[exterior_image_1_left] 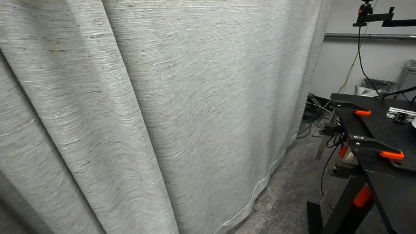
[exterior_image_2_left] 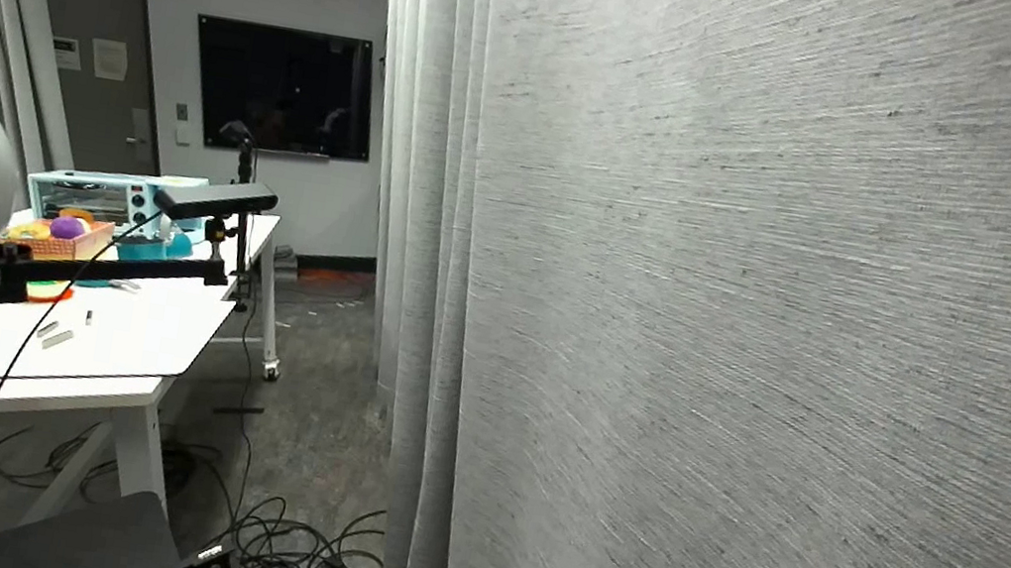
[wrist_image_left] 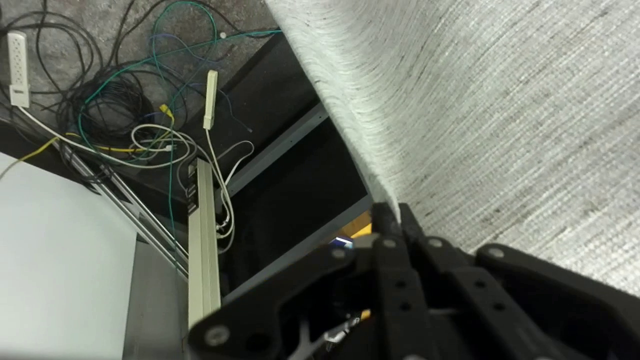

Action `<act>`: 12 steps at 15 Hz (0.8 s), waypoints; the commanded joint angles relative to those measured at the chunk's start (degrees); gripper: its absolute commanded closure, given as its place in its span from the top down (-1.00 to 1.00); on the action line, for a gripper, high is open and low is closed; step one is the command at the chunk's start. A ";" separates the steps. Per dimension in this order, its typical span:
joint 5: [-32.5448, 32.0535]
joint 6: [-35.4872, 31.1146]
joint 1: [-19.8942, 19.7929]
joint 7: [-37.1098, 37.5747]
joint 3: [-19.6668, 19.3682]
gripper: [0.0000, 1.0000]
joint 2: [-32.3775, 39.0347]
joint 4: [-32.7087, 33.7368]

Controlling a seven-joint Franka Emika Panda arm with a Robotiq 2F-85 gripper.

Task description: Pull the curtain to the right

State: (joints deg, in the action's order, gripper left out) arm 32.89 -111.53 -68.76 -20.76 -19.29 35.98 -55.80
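1. Grey woven fabric forms the curtain (exterior_image_1_left: 211, 97), hanging large in both exterior views.
2. In the wrist view, the gripper (wrist_image_left: 396, 220) has its jaws clamped on the curtain's edge.
3. In an exterior view, a black counter (exterior_image_1_left: 388, 195) stands to the right of the curtain, apart from it.
4. Tangled cables (wrist_image_left: 112, 95) lie on the floor (wrist_image_left: 255, 12) in the wrist view.

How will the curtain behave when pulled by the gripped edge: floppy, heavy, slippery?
Likely floppy: the curtain hangs in deep folds and curves near the edge pinched by the end effector. Probably heavy overall, given how much fabric shows in both exterior views. Slipping seems less likely, as the weave looks coarse.
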 commanded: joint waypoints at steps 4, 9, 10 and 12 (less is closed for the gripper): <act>-2.12 -2.65 2.87 -0.97 -1.96 -0.99 -9.14 -14.51; -5.44 -5.97 8.42 -4.14 -1.90 -0.99 -18.04 -28.12; -6.25 -7.02 9.48 -4.88 -1.74 -0.99 -19.94 -30.91; -9.26 -9.80 9.36 -5.19 1.36 -0.99 -23.95 -36.45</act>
State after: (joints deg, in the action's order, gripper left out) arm 27.43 -116.62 -61.14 -24.22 -19.94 20.31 -81.15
